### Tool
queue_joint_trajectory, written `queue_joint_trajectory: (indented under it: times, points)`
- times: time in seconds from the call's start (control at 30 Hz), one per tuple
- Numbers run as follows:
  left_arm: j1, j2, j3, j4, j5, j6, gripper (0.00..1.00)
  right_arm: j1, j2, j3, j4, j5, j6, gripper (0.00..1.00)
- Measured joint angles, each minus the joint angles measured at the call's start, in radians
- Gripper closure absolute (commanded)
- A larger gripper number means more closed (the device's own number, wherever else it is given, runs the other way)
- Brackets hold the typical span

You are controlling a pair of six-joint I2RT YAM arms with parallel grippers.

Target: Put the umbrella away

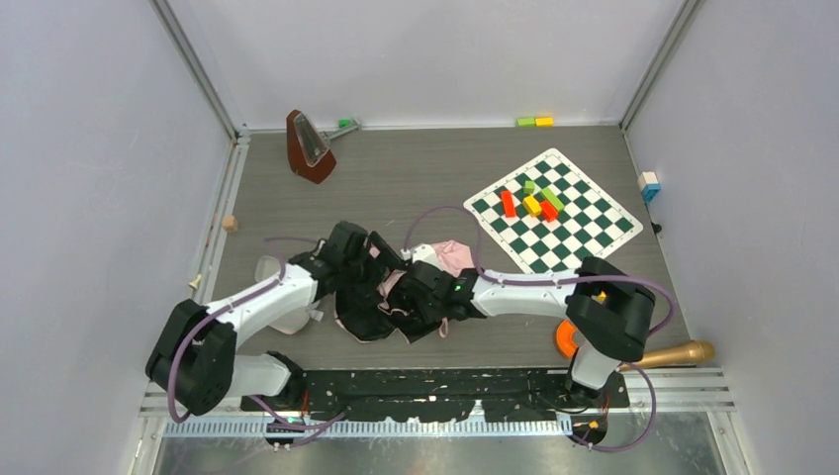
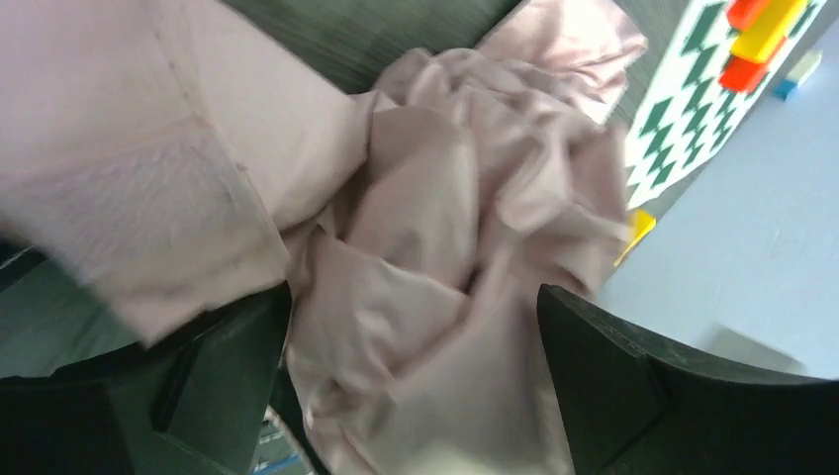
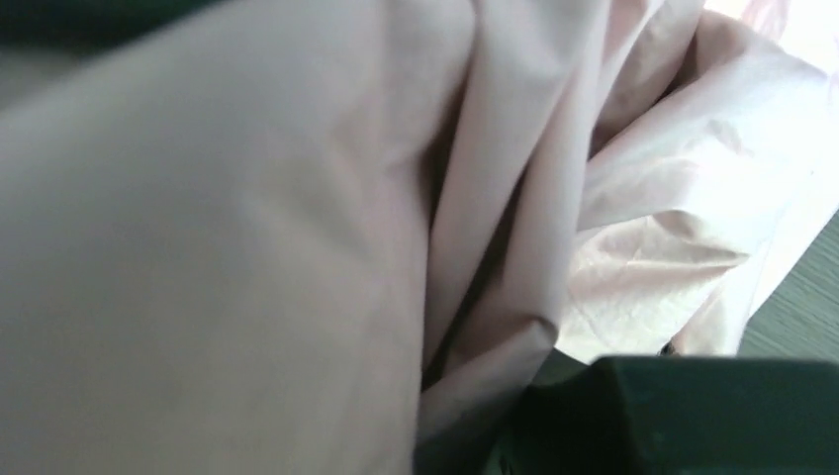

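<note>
1. the umbrella [image 1: 376, 315] lies crumpled on the table [image 1: 416, 178], just below the centre of the overhead frame.
2. the left gripper [image 2: 414, 297] is spread wide, with the umbrella's pink cloth bunched between its fingers [image 2: 613, 396].
3. the right gripper [image 1: 423, 289] is buried in the cloth; whether it is spread or pinching cannot be told.

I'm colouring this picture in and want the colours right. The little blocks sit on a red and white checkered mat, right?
Not quite. The checkered mat is green and white, not red and white. The top external view shows it, with the little blocks sitting on it.
</note>
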Motion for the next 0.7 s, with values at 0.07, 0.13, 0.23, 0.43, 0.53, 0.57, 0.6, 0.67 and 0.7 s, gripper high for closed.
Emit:
queue_joint_trajectory:
  times: [0.07,0.13,0.23,0.43,0.53,0.57,0.6,0.67,0.7]
  points:
    - [0.011,-0.008,0.101,-0.132,0.006,0.1,0.01,-0.016,-0.048,-0.053,0.026,-0.019,-0.011,0.95]
    - [0.023,-0.018,0.221,-0.256,0.024,0.218,0.01,-0.033,-0.09,-0.098,0.035,-0.042,-0.018,0.95]
    - [0.048,-0.039,0.346,-0.389,0.044,0.352,0.01,-0.065,-0.133,-0.14,0.034,-0.084,-0.035,0.95]
    - [0.144,-0.093,0.428,-0.582,0.086,0.565,0.01,-0.09,-0.166,-0.168,0.047,-0.141,-0.072,0.95]
    - [0.25,-0.101,0.41,-0.593,0.13,0.642,0.01,-0.103,-0.192,-0.188,0.051,-0.174,-0.093,0.95]
    - [0.274,-0.1,0.401,-0.59,0.137,0.659,0.01,-0.107,-0.197,-0.194,0.055,-0.186,-0.098,0.95]
    - [0.305,-0.097,0.388,-0.579,0.144,0.677,0.01,-0.111,-0.201,-0.2,0.06,-0.198,-0.106,0.95]
    - [0.341,-0.085,0.364,-0.551,0.156,0.713,0.01,-0.121,-0.206,-0.211,0.071,-0.229,-0.119,0.95]
    - [0.346,-0.076,0.357,-0.536,0.161,0.723,0.01,-0.126,-0.208,-0.215,0.079,-0.242,-0.124,0.95]
